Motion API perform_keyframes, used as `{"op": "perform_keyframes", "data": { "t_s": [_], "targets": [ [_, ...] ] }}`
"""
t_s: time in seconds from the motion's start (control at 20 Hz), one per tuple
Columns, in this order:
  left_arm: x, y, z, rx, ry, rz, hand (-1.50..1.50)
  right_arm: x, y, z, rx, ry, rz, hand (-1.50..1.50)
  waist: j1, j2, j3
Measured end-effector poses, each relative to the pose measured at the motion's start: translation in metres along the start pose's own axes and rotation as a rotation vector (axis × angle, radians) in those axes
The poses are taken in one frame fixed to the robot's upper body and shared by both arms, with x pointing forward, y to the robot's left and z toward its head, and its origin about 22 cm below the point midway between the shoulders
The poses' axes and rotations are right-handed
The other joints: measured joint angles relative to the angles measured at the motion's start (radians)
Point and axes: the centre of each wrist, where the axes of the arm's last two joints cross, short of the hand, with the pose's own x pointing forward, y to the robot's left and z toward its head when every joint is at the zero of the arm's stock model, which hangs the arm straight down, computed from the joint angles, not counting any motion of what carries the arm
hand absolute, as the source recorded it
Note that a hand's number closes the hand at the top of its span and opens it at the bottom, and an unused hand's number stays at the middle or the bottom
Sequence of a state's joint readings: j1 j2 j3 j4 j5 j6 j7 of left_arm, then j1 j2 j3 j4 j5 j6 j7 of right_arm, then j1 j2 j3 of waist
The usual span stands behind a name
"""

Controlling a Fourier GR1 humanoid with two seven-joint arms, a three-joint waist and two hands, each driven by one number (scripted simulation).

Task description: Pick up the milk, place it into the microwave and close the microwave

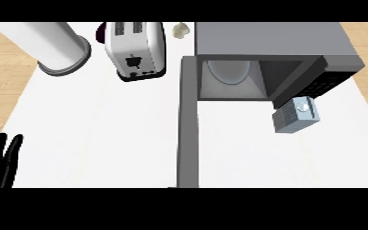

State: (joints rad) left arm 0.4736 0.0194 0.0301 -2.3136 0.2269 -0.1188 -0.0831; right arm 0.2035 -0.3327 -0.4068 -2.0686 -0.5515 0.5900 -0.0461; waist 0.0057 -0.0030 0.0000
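- Head view: A grey microwave (273, 36) stands open at the far right of the white counter (101, 126). Its door (188, 126) is swung fully out and runs as a long grey bar from the cavity's left edge toward the near side of the counter.
- Inside the microwave's cavity, a pale round turntable plate (230, 70) lies on the floor.
- The milk carton (295, 115), grey-blue with a white cap, sits outside the cavity at the microwave's front right corner. It is upright, and its top overlaps the lower end of the dark control panel (327, 80). Whether it rests on the counter cannot be told.
- Well to the left of the microwave's door, at the view's lower left edge, the left hand (10, 161) rests with its black fingers straight and pointing up, holding nothing.
- Just left of the microwave, a silver toaster (135, 48) stands at the back of the counter, slots up.
- Farther left of the microwave, beyond the toaster, a tall white cylinder (57, 44) stands upright.
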Motion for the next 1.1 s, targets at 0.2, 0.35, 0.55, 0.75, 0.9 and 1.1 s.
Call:
{"op": "perform_keyframes", "data": {
  "t_s": [0.2, 0.35, 0.55, 0.75, 0.9, 1.1],
  "targets": [
    [0.003, 0.007, 0.015, -0.002, 0.004, 0.001, -1.5, -0.009, 0.0, 0.0, -0.014, 0.009, 0.039, -1.5, 0.002, 0.001, 0.0],
    [0.01, 0.017, 0.027, 0.0, 0.003, -0.003, -1.5, -0.017, 0.008, -0.001, -0.02, 0.021, 0.052, -1.5, 0.004, 0.001, 0.0],
    [0.012, 0.022, 0.04, 0.005, 0.008, -0.004, -1.5, -0.033, 0.009, -0.002, -0.028, 0.032, 0.068, -1.5, 0.005, 0.001, 0.0],
    [0.016, 0.034, 0.047, 0.009, 0.008, -0.015, -1.5, -0.051, 0.006, -0.007, -0.04, 0.052, 0.09, -1.5, 0.005, 0.002, 0.0],
    [0.017, 0.037, 0.053, 0.01, 0.01, -0.017, -1.5, -0.065, 0.003, -0.011, -0.029, 0.068, 0.104, -1.5, 0.006, 0.002, 0.0],
    [0.02, 0.045, 0.058, 0.009, 0.014, -0.025, -1.5, -0.084, 0.003, -0.028, -0.023, 0.083, 0.134, -1.5, 0.009, 0.002, 0.0]
  ]
}}
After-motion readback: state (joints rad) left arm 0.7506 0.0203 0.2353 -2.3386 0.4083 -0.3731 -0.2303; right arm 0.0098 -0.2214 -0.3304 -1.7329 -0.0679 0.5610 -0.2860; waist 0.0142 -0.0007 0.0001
